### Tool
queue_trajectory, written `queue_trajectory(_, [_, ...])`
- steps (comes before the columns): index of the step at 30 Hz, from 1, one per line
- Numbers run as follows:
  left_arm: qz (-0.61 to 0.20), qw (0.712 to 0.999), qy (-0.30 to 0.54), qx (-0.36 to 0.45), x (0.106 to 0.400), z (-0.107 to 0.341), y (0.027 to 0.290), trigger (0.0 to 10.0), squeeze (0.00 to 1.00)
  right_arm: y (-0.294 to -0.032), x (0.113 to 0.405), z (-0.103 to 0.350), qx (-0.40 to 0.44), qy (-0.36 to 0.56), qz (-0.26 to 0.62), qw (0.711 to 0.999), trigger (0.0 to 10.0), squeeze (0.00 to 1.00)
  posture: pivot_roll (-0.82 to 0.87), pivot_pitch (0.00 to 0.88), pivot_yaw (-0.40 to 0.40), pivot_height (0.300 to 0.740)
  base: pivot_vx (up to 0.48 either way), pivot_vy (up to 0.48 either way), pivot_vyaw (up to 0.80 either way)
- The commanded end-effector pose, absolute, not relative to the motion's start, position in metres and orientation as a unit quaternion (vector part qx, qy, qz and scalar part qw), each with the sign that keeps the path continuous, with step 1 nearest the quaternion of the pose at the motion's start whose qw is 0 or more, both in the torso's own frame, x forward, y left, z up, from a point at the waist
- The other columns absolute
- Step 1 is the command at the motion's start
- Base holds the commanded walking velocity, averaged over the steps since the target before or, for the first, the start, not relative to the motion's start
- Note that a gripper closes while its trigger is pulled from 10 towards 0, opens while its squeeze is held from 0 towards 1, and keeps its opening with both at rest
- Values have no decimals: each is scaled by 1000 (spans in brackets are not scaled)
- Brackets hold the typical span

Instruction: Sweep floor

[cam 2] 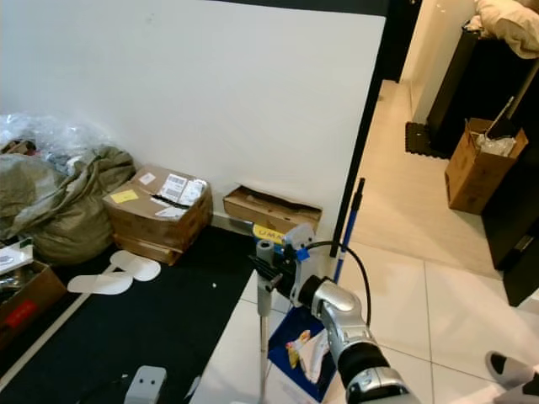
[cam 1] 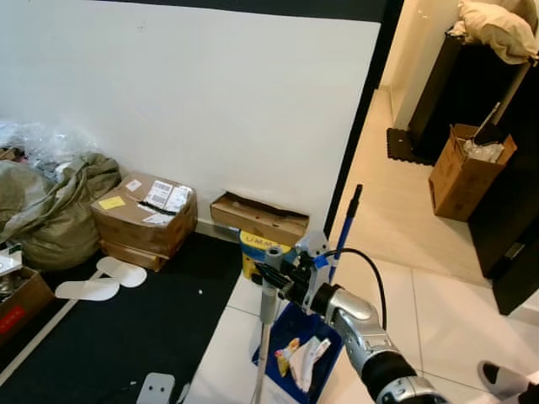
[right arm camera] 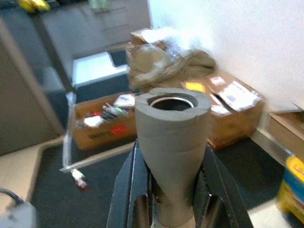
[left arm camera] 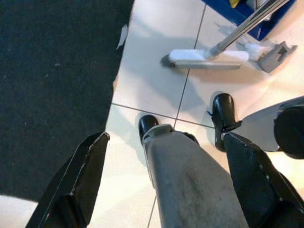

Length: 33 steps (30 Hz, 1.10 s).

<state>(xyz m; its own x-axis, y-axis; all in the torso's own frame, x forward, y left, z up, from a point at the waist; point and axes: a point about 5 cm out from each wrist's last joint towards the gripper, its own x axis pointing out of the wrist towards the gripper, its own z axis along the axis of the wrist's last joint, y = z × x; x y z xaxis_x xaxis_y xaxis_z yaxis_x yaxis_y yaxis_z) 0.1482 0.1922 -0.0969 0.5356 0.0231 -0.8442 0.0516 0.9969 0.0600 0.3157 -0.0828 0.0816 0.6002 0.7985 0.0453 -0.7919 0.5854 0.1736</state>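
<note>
The right pincer (cam 1: pixel 271 278) is clamped around the grey foam grip at the top of a silver metal broom handle (cam 1: pixel 264 337); in the right wrist view the two black fingers (right arm camera: pixel 127 190) press against either side of that grey foam sleeve (right arm camera: pixel 172 142). The pole runs down, nearly upright, to the white tiled floor (cam 1: pixel 438 311). In the left wrist view its white flat broom head (left arm camera: pixel 209 58) rests on the tiles, just beside a grey dustpan clip (left arm camera: pixel 276 51) and near the edge of the black carpet (left arm camera: pixel 52 90).

Just beside the pole stands a blue plastic dustpan (cam 1: pixel 305 353) with white and yellow scraps of wrapper inside it, its long blue-and-black handle (cam 1: pixel 345 223) rising toward the white wall (cam 1: pixel 210 101).

The left pincer (left arm camera: pixel 161 175) hangs low over the tiles with its fingers spread wide and nothing between them; below it show the robot's grey leg and black feet.

On the carpet against the wall sit a taped brown cardboard box (cam 1: pixel 145 217) with labels, an olive crumpled cloth bag (cam 1: pixel 52 206), a pair of white slippers (cam 1: pixel 105 280) and a flat open cardboard box (cam 1: pixel 258 217) above a yellow container (cam 1: pixel 255 252). Another open brown cardboard box (cam 1: pixel 467 172) stands well apart, in the hallway by the dark cabinet (cam 1: pixel 472 76).
</note>
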Motion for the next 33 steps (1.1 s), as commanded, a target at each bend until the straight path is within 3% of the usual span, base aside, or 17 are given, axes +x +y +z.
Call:
queue_trajectory(1, [-7,872,488,36,144,-98,193,10000,0,-83,317,88,135,3,448,884,10000,0,-44,0,-69,740,0,-416,0])
queue_trajectory(6, [-7,871,489,33,143,-99,192,10000,0,-89,321,111,231,-30,463,855,10000,0,-47,0,-71,740,0,-421,0])
queue_trajectory(10, [-7,871,490,31,142,-99,191,10000,0,-92,322,116,242,-35,466,850,10000,0,-47,0,-71,740,0,-426,0])
queue_trajectory(18, [-9,871,491,31,141,-100,191,10000,0,-101,318,114,134,-2,515,847,10000,0,-49,0,-68,740,0,-432,0])
queue_trajectory(24, [-7,869,493,29,139,-100,192,10000,0,-98,311,116,132,11,549,825,10000,0,-52,0,-70,740,0,-401,0])
queue_trajectory(33, [-2,868,496,29,136,-101,192,10000,0,-92,301,110,109,17,578,808,10000,0,-55,0,-76,740,0,0,314])
